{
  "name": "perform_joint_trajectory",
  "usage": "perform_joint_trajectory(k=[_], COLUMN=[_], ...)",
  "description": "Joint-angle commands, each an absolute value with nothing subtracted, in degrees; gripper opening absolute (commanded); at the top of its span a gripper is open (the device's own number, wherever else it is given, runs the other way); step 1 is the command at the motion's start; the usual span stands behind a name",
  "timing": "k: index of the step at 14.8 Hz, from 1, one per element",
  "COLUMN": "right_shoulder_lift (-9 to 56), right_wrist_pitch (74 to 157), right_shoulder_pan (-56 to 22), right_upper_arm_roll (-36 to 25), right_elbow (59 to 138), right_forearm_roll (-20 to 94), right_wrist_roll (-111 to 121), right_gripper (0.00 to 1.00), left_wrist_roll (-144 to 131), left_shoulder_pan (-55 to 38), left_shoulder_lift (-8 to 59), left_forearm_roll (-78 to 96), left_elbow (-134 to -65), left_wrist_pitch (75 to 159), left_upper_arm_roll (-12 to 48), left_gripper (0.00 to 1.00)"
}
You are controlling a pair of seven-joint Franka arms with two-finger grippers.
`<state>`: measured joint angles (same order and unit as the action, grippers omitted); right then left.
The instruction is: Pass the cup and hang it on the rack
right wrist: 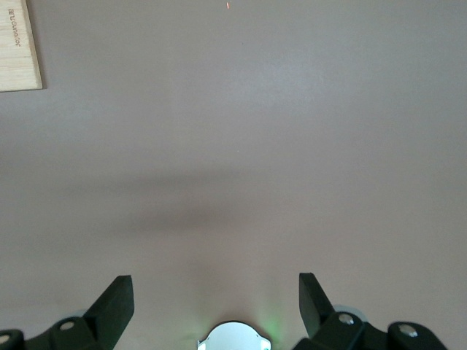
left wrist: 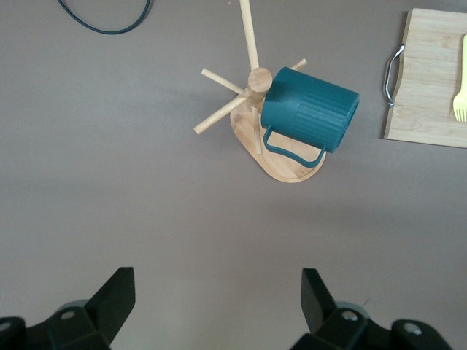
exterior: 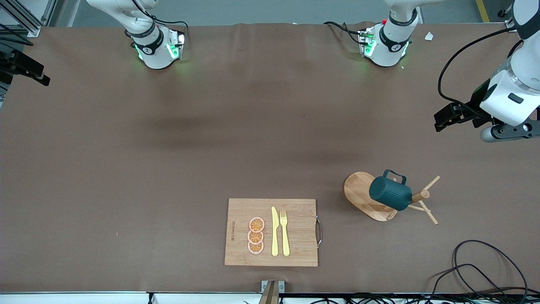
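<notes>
Brown table (exterior: pixel 168 169): cup (exterior: pixel 390 193) hangs on rack (exterior: pixel 363 198); task looks finished. Left gripper (left wrist: pixel 219 306) spread above it; right gripper (right wrist: pixel 215 306) waits, spread.

high front camera, two downward wrist cameras (sharing cutting board (exterior: pixel 271 232))

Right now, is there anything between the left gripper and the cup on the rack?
Nothing visible. The left gripper hangs open over bare table, and only tablecloth lies between it and the cup, which already hangs on the rack. The cutting board sits off to one side.
</notes>
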<state>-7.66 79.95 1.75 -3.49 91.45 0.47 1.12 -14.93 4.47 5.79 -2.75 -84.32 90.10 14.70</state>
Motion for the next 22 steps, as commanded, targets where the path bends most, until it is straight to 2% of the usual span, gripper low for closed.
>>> perform_joint_trajectory(k=[1,2,9,12,15,22], right_shoulder_lift=[-8.96,-8.96,-8.96,-8.96,-8.96,-8.88], right_wrist_pitch=[80.51,80.51,80.51,80.68,80.6,80.42], right_shoulder_pan=[1.49,1.49,1.58,1.49,1.49,1.76], right_upper_arm_roll=[-3.6,-3.52,-3.52,-3.52,-3.52,-3.69], right_elbow=[92.9,92.9,92.9,92.81,92.9,92.9], right_forearm_roll=[1.05,1.05,1.05,1.05,1.05,2.2], right_wrist_roll=[1.14,1.14,1.14,1.14,1.14,1.14], right_gripper=[1.0,1.0,1.0,1.0,1.0,1.0], left_wrist_roll=[-14.15,-13.54,-8.35,-8.17,-8.17,-4.22], left_shoulder_pan=[-2.79,-4.12,-4.65,-9.48,-9.23,-8.88], left_shoulder_lift=[4.92,4.83,3.78,2.99,1.06,1.84], left_forearm_roll=[-2.81,-2.73,0.53,0.09,0.0,-0.18], left_elbow=[-84.2,-84.2,-84.29,-84.29,-84.9,-84.29], left_wrist_pitch=[89.83,89.82,88.77,88.77,88.94,90.96], left_upper_arm_roll=[5.83,3.71,0.18,-4.3,-3.96,-3.96], left_gripper=[1.0,1.0,1.0,1.0,1.0,1.0])
